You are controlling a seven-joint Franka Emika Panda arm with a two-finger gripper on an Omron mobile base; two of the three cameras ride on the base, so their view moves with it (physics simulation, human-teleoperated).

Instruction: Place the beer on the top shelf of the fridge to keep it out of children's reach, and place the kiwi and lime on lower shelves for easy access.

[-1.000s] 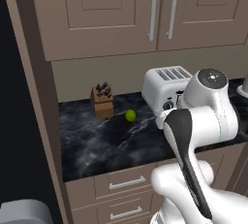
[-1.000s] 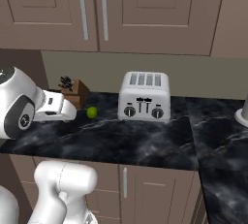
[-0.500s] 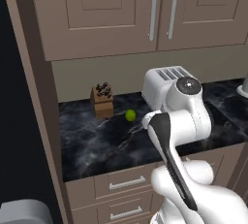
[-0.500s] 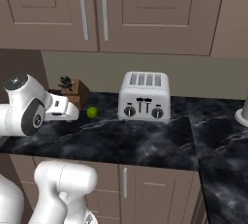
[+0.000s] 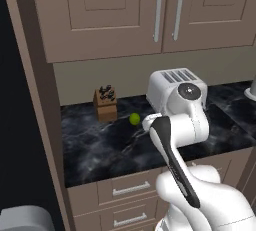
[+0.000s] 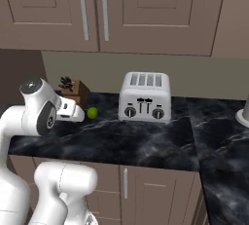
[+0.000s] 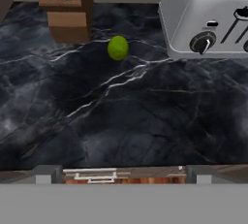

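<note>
The lime (image 5: 134, 119) sits on the dark marble counter (image 5: 100, 150), out in the open. It is a small round yellow-green ball. It lies between the wooden knife block (image 5: 105, 104) and the silver toaster (image 6: 145, 97), near both but touching neither. That leaves room on both sides for fingers to come down around it.

The white arm leans out over the counter, and its hand points toward the lime. In the right base view the pincer (image 6: 85, 115) is just beside the lime. It is wide open and holds nothing. It is likely held that wide so the round ball can slip in between the two fingers.

In the hand view the lime (image 7: 117, 48) shows in the upper part, a bit to the left of the middle. So the hand may need to move a little that way to line up.

I think the robot is on its way to pick up the lime. The lime has to go on a low shelf in the fridge, where it is easy to reach. The job looks like it has a good way to go, since the lime is not yet picked up.

A round ball can roll. If a finger bumps it, it could roll off toward the knife block or the toaster.
</note>
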